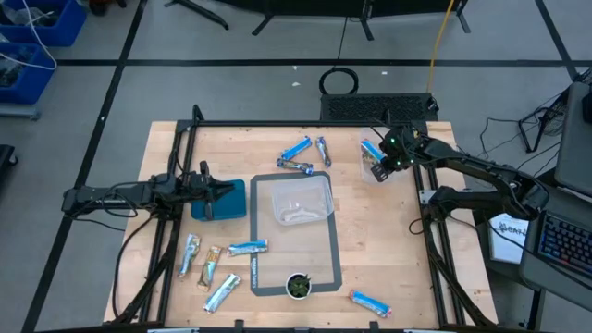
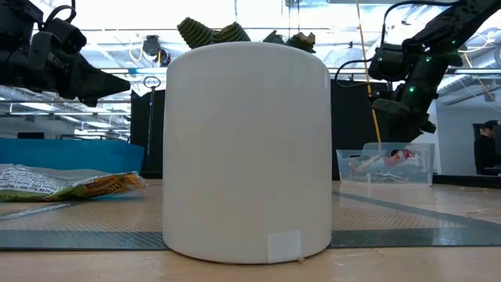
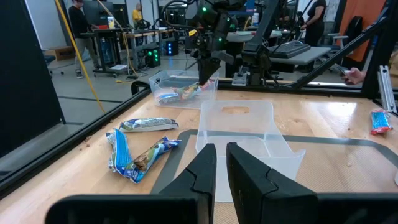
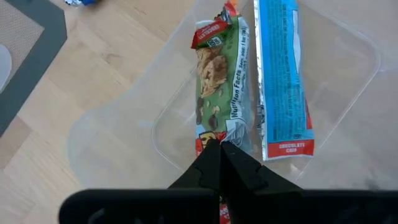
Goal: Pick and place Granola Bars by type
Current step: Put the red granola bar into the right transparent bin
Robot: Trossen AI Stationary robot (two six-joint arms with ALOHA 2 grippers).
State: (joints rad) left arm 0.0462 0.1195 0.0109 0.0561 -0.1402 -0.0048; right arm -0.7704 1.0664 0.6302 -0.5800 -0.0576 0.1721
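My right gripper (image 4: 221,149) is hovering pressed together, holding a bar by its end, over the small clear plastic tub (image 4: 348,81). Green-and-red wrapped granola bar (image 4: 221,81) is in my grip, long axis running away from my fingertips, beside a blue-wrapped bar (image 4: 281,74). Left gripper (image 3: 221,165) is waiting, nearly closed.

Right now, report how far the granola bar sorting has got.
Done: two bars lie in the small clear bin at the table's far right, a green-labelled bar and a blue bar. In hand: the right gripper hangs over that bin, jaws shut, apparently on the green-labelled bar's end. Left: three bars beyond the large clear bin, four near left, one near right.
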